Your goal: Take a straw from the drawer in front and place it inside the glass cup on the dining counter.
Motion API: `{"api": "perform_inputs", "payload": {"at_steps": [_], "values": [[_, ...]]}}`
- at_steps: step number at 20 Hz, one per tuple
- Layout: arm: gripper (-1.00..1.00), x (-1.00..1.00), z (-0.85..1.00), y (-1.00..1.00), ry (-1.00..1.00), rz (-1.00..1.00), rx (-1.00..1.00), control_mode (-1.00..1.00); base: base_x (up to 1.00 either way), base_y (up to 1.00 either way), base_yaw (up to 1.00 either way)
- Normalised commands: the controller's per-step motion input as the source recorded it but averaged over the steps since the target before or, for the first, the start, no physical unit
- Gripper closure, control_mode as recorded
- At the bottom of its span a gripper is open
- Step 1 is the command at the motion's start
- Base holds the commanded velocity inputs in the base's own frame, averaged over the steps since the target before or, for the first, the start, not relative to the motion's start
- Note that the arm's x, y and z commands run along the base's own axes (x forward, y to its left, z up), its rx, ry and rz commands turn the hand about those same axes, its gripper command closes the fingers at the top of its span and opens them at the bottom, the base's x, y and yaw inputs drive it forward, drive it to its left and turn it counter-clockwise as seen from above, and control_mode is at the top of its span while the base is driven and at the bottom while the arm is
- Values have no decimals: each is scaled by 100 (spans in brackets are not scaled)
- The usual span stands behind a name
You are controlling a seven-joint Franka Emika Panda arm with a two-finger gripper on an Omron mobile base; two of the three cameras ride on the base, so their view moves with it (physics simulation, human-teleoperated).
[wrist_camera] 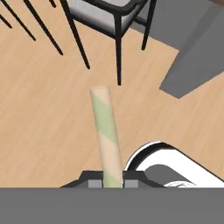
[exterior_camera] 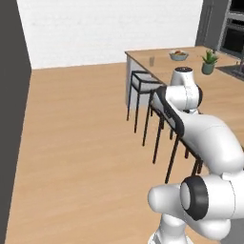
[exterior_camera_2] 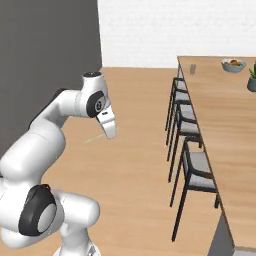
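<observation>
Fingers of my gripper [wrist_camera: 107, 183] are clenched on the straw [wrist_camera: 106, 131], which stands out from between the two dark tips and points away from my hand. In the hand view the straw is a pale tan stick with soft green stripes, seen against the light wood floor [wrist_camera: 39, 113], with thin dark stool legs [wrist_camera: 118, 48] and a grey stool seat [wrist_camera: 103, 11] beyond its far end.

From the right base view, my white arm rises at the lower left and bends over so that my gripper [exterior_camera_2: 109, 131] hangs above the floor [exterior_camera_2: 135, 165], well apart from the dining counter [exterior_camera_2: 225, 115]. The straw [exterior_camera_2: 93, 139] shows here as a faint thin line running out to the left of my hand. A row of dark stools [exterior_camera_2: 192, 165] stands along the counter's near edge, between my hand and the counter top.

From the left base view, the glass cup [exterior_camera: 152, 61] stands upright on the dining counter [exterior_camera: 219, 95], near its far end. Just beyond it on the same top sit a fruit bowl [exterior_camera: 178, 55] and a small potted plant [exterior_camera: 208, 62]. The cup is far from my hand and the straw.
</observation>
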Motion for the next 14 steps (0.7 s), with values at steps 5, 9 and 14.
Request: {"api": "perform_inputs", "payload": {"at_steps": [5,9,14], "values": [[100,0,0,0,0,0,0,100,93,73,-58],[100,0,0,0,0,0,0,100,95,77,-57],[100,0,0,0,0,0,0,100,87,84,-57]]}}
